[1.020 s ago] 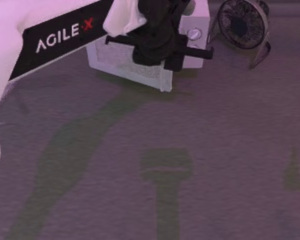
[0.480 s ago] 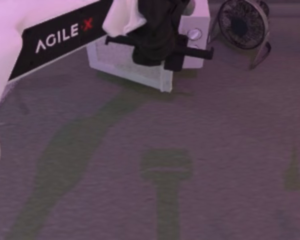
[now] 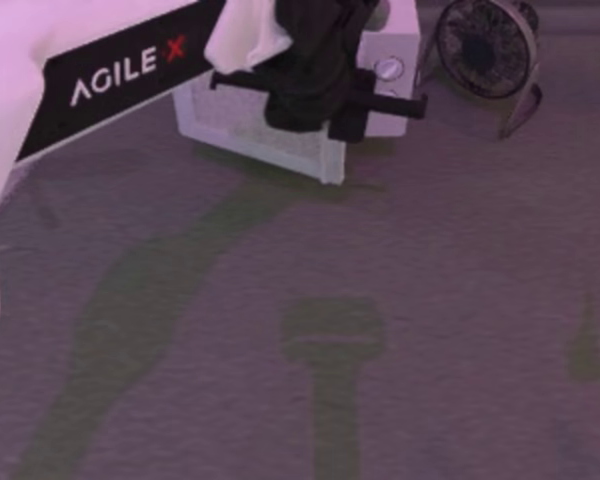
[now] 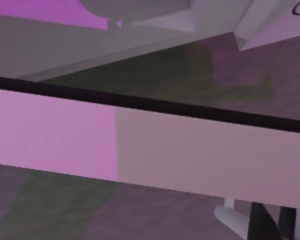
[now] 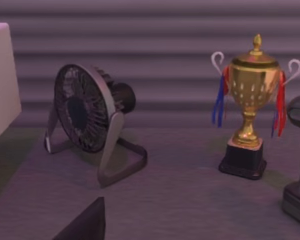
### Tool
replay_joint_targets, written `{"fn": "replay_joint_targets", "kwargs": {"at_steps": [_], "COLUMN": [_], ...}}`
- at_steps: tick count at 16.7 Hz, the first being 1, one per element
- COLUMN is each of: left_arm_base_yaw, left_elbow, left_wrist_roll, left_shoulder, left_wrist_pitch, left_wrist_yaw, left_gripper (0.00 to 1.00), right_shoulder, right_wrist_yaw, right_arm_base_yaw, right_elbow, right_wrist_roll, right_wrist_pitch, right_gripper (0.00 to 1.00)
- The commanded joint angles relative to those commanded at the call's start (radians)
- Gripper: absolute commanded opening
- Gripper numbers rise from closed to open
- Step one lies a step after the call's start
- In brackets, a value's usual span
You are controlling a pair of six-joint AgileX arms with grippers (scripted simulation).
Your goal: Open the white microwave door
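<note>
left gripper [image 3: 330, 110] at free edge of door [image 3: 255, 135] of white microwave [image 3: 395, 75]; finger spread untellable (hidden). door ajar, barely moved over last second, so swing stalled. right arm out of view.

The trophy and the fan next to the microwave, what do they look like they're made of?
The trophy looks like polished gold-toned metal, judging by its bright glints, on a dull black base that could be plastic or stone; its handles look silvery, with red and blue ribbons. The fan shows a dark wire-like grille and a matte grey stand, likely metal or plastic. The white microwave looks like smooth painted casing.
</note>
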Motion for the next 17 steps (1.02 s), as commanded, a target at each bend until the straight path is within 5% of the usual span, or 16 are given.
{"fn": "replay_joint_targets", "kwargs": {"at_steps": [17], "left_arm_base_yaw": [0.021], "left_elbow": [-0.144], "left_wrist_roll": [0.114], "left_shoulder": [-0.096], "left_wrist_pitch": [0.066], "left_wrist_yaw": [0.062], "left_gripper": [0.0], "right_shoulder": [0.0], "right_wrist_yaw": [0.0], "right_arm_base_yaw": [0.0], "right_elbow": [0.0], "right_wrist_roll": [0.0], "right_wrist_pitch": [0.0], "right_gripper": [1.0]}}
